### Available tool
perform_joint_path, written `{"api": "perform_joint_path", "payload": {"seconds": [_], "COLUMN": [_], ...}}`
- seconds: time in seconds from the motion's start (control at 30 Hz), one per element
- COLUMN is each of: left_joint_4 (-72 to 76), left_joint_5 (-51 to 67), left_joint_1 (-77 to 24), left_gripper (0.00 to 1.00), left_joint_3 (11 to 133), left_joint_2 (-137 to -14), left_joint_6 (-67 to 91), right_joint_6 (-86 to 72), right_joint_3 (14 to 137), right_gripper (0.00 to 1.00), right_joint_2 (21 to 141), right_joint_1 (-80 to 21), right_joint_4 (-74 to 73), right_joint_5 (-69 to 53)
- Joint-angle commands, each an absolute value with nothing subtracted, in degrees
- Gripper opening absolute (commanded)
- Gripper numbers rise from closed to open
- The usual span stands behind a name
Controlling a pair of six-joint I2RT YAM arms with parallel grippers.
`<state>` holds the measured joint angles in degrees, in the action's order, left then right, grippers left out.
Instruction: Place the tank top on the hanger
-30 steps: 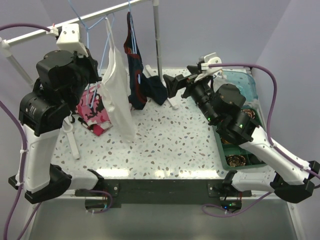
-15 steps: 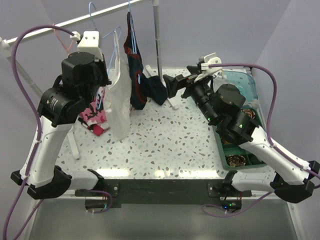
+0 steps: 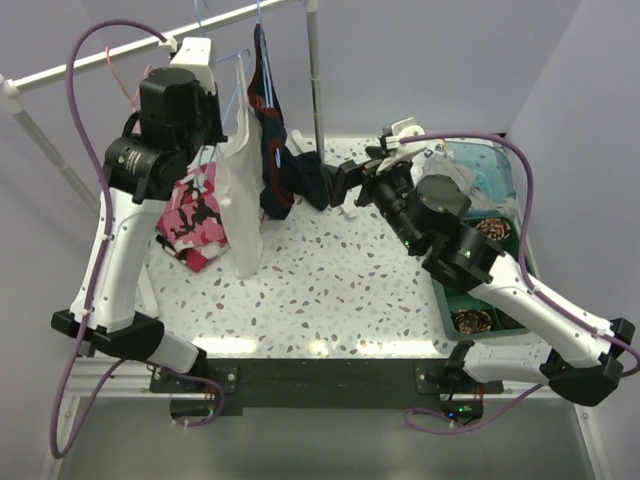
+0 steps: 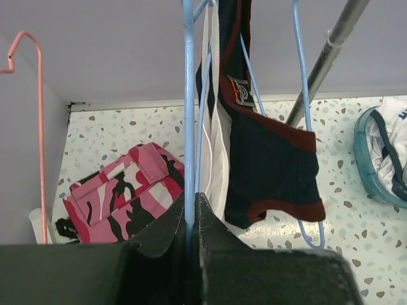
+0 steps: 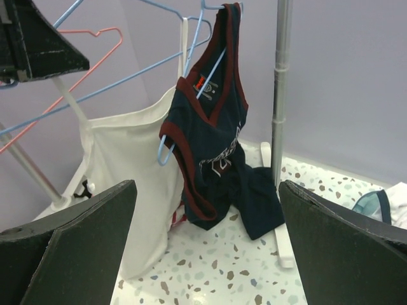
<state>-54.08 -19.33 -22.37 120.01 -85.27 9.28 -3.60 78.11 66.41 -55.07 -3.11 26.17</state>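
Left end effector (image 4: 191,213) clamped on hanger (image 4: 189,95), right end effector (image 5: 206,190) wide, empty; any tilt could slide limp tank top (image 3: 240,200) off.

Bright, even, diffuse light, soft shadows. Glare streaks the table (image 3: 330,345) along its near edge. The right fingers (image 5: 70,254) look dark and soft-edged.

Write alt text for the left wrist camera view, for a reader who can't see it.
The left claw, shut, grips a thin light-blue hanger rising straight up, with the white tank top hanging just beside it. To the right hangs a navy garment with red trim; a pink camouflage garment lies on the speckled table below.
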Motion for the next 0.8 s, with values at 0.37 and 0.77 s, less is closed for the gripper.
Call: {"api": "perform_joint_path", "payload": {"seconds": [0.37,0.77], "left_joint_4": [-49.0,-44.6], "left_joint_5": [-13.1,-10.8], "left_joint_1": [-17.1,-16.7], "left_gripper": [0.00,0.00], "left_joint_3": [121.0,111.4], "left_joint_2": [-87.5,-84.8], "left_joint_6": [10.4,12.0], "right_joint_6": [-6.1,-6.9], "right_joint_3": [76.5,74.4], "right_gripper": [0.98,0.98], "right_joint_2": [67.4,66.3], "right_joint_1": [-55.1,-55.1], "right_joint_4": [-0.3,-0.3], "right_joint_5": [23.6,23.5]}}
